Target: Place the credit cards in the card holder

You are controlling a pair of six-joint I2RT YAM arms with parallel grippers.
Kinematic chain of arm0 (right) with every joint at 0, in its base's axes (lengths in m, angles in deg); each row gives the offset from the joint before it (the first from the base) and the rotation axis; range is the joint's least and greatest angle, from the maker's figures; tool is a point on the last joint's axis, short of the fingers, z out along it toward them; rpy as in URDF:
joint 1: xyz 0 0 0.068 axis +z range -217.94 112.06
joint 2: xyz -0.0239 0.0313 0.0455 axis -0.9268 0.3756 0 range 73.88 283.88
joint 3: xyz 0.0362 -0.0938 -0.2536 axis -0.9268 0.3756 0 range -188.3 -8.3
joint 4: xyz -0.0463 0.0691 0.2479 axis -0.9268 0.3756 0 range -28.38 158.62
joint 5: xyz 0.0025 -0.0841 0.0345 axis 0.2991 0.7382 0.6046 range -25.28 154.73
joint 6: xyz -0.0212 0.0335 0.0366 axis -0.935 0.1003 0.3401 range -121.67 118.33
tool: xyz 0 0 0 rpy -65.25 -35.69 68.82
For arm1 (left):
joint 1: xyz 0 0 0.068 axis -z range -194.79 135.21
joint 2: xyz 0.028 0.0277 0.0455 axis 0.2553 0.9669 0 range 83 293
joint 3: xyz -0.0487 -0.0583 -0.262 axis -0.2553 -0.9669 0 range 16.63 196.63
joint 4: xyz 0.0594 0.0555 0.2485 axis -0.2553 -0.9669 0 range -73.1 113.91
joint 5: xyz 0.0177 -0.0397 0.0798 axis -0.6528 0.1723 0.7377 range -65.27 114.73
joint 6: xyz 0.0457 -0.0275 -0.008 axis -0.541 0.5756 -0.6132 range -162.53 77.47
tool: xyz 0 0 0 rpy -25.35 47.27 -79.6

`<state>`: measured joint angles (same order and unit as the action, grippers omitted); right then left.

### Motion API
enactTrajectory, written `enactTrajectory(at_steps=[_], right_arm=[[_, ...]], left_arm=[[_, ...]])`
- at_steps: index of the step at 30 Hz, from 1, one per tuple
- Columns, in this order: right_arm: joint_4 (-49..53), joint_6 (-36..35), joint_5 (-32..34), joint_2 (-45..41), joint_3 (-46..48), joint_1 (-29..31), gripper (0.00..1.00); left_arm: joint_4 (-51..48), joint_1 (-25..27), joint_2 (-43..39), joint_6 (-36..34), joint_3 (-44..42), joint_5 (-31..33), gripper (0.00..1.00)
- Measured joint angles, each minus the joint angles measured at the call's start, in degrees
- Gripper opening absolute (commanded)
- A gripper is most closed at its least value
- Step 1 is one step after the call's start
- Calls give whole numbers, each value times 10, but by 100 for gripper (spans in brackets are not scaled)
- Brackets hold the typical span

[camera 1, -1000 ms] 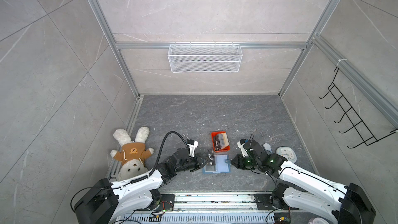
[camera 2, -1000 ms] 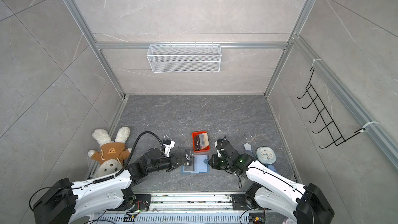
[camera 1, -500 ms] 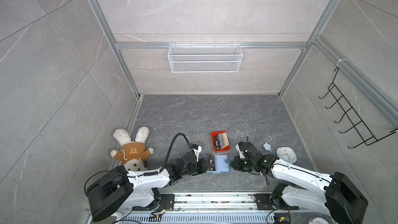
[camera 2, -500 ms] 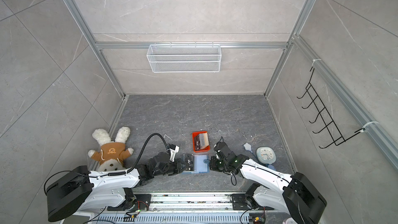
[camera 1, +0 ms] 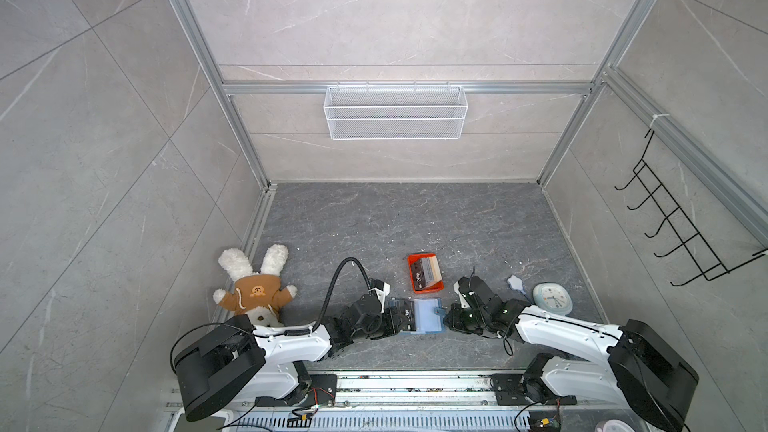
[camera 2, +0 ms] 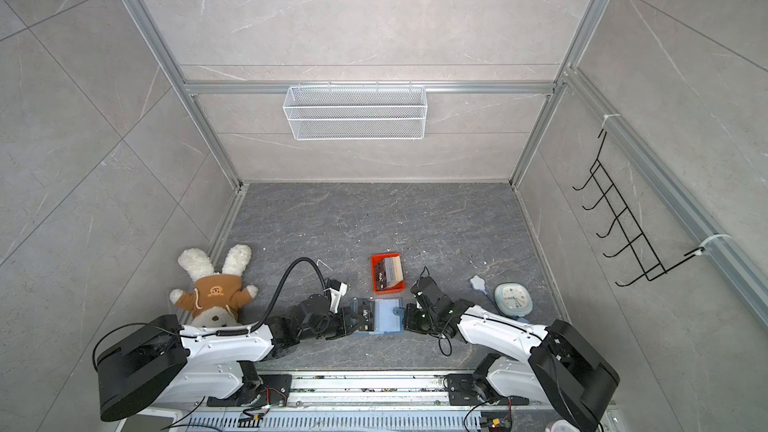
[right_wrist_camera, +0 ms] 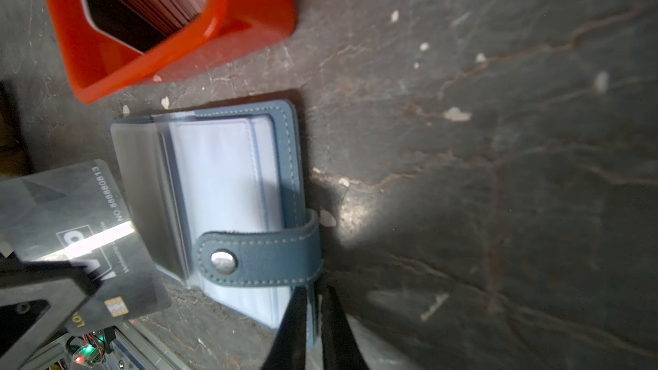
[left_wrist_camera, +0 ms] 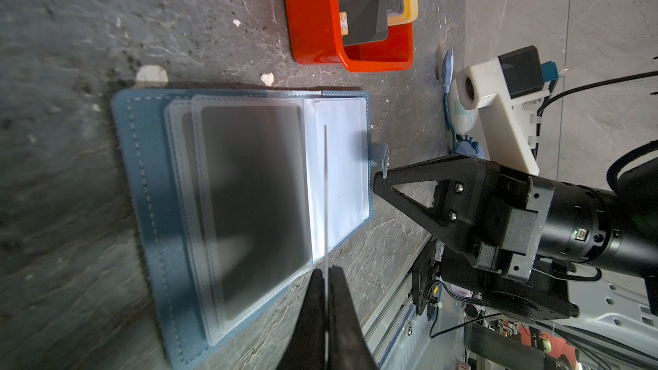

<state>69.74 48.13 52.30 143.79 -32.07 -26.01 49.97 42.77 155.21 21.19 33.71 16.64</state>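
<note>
Orange tray point(camera 1: 428, 289) holds credit cards point(camera 1: 426, 274); left end effector point(left_wrist_camera: 325, 279) pinches one card point(right_wrist_camera: 82, 229), right end effector point(right_wrist_camera: 313, 300) pinches open card holder point(left_wrist_camera: 142, 179) edge.

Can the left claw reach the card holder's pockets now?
Likely yes: the left claw holds a card just over the open card holder; the right claw grips only its tab edge.

surface: dark grey stone-pattern floor point(camera 1: 395, 222), level, walled at the left, right and rear.
card holder point(camera 1: 426, 315): blue, lies open and flat, front centre.
orange tray point(camera 1: 409, 276): stands just behind the card holder, not touching it.
plush rabbit point(camera 1: 254, 292): lies by the left wall, ears toward the rear.
clock point(camera 1: 552, 298): pale, face up, front right.
small pale blue item point(camera 1: 515, 283): just beside the clock, on the tray side.
debris: white specks point(right_wrist_camera: 457, 114) scattered across the floor.
</note>
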Motion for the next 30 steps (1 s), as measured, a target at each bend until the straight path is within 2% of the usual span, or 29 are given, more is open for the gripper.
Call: enactTrajectory(at_steps=[30], right_arm=[[-43, 2, 24, -3, 22, 24, 7]], left_arm=[[1, 0, 22, -8, 12, -12, 0]])
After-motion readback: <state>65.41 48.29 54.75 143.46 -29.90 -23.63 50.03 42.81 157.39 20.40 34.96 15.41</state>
